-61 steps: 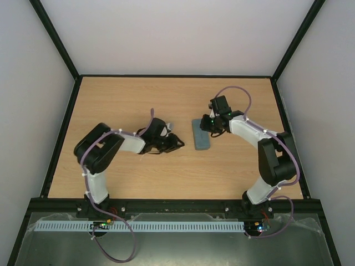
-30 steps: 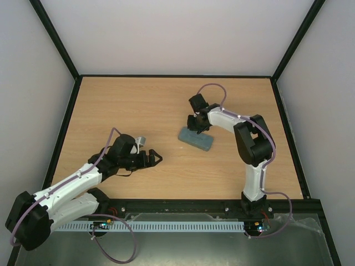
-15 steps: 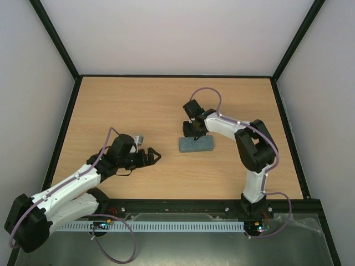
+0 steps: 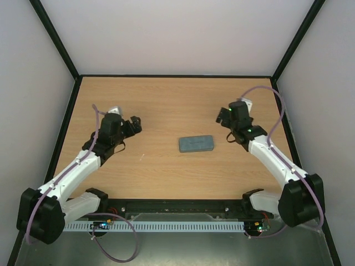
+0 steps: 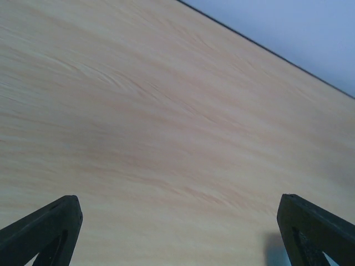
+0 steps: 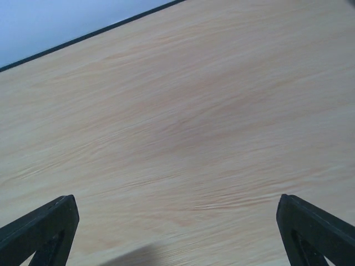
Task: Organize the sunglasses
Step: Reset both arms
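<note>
Wooden table (image 4: 166,100) — blue-grey case (image 4: 196,143) mid-surface; left fingers (image 5: 47,230) spread, empty; right fingers (image 6: 44,227) spread, empty

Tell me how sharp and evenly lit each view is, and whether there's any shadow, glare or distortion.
Top external: sharp, evenly lit, no glare, hardly any shadow around the blue-grey case; the walls splay outward, wide-angle. Left wrist: the table grain looks soft, with a bluish smudge of shadow at bottom right. Right wrist: equally soft, a dim shadow along the bottom edge.
</note>
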### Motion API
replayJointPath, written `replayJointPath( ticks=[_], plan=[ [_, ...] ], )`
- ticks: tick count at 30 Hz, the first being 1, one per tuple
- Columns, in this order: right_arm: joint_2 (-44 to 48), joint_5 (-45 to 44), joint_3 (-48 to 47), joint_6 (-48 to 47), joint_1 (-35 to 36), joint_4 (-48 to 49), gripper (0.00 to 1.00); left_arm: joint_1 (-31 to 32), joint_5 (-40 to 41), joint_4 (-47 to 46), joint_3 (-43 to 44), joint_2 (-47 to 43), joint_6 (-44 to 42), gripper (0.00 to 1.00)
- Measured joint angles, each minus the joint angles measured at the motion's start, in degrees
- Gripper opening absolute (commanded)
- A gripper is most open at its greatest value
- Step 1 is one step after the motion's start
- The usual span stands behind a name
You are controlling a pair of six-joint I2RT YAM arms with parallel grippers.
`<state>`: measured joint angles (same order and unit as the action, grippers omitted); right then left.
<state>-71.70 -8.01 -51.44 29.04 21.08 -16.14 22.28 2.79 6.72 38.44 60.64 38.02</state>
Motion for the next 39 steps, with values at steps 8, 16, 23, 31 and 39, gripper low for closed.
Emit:
replayJointPath(
  ticks=[8, 16, 23, 31, 39],
  plan=[
    [5.29, -8.87, 15.17, -1.73, -9.42, 13.38, 0.99, -9.31, 9.44, -10.54, -4.48, 4.90, -5.20, 0.99],
    [2.99, -17.05, 22.82, -6.10, -14.27, 33.35, 0.98, -13.51, 11.87, -20.11, -7.80, 10.56, -13.18, 0.99],
    [-3.06, -20.55, 28.89, -8.72, -17.86, 49.96, 0.99, -15.82, 12.94, -30.32, -13.94, 9.51, -18.88, 1.00],
    [-9.66, -20.92, 33.07, -10.43, -17.86, 65.48, 0.99, -20.22, 12.48, -43.08, -14.53, 14.34, -23.56, 1.00],
    [-12.24, -18.84, 35.15, -12.83, -17.86, 75.03, 0.98, -23.63, 9.03, -51.41, -16.41, 23.19, -25.86, 1.00]
  ],
)
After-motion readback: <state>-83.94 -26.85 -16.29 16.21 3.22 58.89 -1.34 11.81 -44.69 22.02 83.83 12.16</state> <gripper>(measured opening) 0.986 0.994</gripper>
